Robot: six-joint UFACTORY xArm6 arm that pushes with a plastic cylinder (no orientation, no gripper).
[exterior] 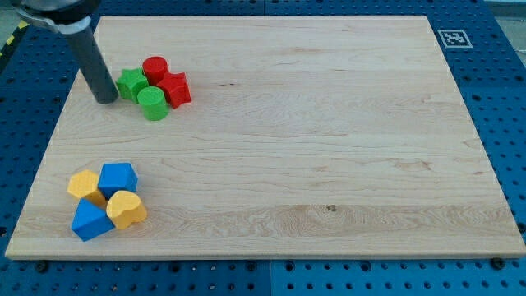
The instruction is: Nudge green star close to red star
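1. Two blocks matter most: the green star (131,84) sits near the table's top-left corner, and the red star (175,89) lies just beyond it toward the table's right edge, with a green cylinder (152,104) wedged low between them and a red cylinder (154,69) above, toward the top edge
2. These four make one tight cluster; the green star appears to touch both cylinders, and whether it already meets the red star I cannot tell
3. My tip (106,99) stands just beside the green star, on its left-edge side, touching or nearly so
4. So the star lies from my tip toward the table's right edge, and the red star is further along almost the same line; I judge a short push that way would close what little gap is left
5. I carry no fingers, only a rod, so nothing is grasped or released
6. Near the bottom-left corner, well apart, sit two blue blocks (117,178) (89,220) and two yellow blocks (85,186) (126,209)
7. No brand or readable writing shows; a square black-and-white marker (450,38) sits at the top-right corner
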